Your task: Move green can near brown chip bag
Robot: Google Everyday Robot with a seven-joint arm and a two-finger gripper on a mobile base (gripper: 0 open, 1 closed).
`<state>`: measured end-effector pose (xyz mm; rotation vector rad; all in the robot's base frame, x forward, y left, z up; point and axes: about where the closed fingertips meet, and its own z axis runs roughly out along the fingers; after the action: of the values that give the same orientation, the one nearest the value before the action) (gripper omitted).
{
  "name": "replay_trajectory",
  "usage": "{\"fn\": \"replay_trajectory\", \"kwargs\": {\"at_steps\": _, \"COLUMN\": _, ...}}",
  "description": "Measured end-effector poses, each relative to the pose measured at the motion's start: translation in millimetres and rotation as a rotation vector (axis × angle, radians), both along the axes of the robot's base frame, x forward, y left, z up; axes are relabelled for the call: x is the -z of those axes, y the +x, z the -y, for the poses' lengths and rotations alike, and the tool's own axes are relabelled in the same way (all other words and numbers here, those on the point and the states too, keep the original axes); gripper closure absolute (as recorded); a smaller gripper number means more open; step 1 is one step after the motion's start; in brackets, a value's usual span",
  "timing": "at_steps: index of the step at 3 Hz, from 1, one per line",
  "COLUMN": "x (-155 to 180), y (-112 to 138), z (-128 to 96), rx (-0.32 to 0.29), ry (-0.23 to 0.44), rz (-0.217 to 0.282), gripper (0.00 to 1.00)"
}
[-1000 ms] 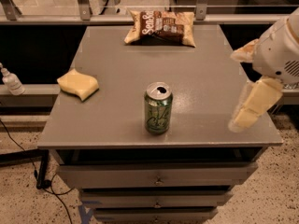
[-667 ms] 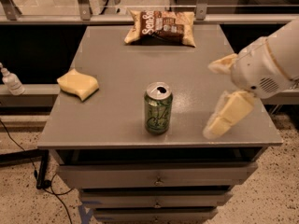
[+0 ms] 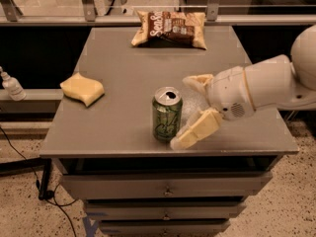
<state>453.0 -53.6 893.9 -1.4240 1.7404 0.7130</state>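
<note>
The green can (image 3: pixel 167 114) stands upright near the front edge of the grey table (image 3: pixel 123 68), its silver top open to view. The brown chip bag (image 3: pixel 170 28) lies flat at the table's far edge, well behind the can. My gripper (image 3: pixel 190 110) is open just right of the can. One pale finger (image 3: pixel 198 81) reaches behind the can's right side. The other finger (image 3: pixel 196 130) sits in front and to the right of it. The fingers do not close on the can.
A yellow sponge (image 3: pixel 82 88) lies on the table's left side. A small white bottle (image 3: pixel 11 85) stands on a ledge off the left. Drawers (image 3: pixel 168 186) sit under the tabletop. A rail and glass run behind the table.
My gripper has moved left from the table's right edge to right beside the can, fingers still spread. The can, bag and sponge have not moved.
</note>
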Motion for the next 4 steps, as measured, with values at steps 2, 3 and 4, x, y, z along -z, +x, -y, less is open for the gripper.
{"fn": "replay_trajectory", "kwargs": {"at_steps": 2, "x": 9.0, "y": 8.1, "z": -38.1, "rx": -0.004, "ry": 0.188, "rz": 0.003, "gripper": 0.17}}
{"fn": "replay_trajectory", "kwargs": {"at_steps": 3, "x": 11.8, "y": 10.1, "z": -43.1, "rx": 0.001, "ry": 0.222, "rz": 0.004, "gripper": 0.39}}
{"fn": "replay_trajectory", "kwargs": {"at_steps": 4, "x": 7.9, "y": 23.4, "z": -26.5, "rx": 0.040, "ry": 0.217, "rz": 0.024, "gripper": 0.64}}
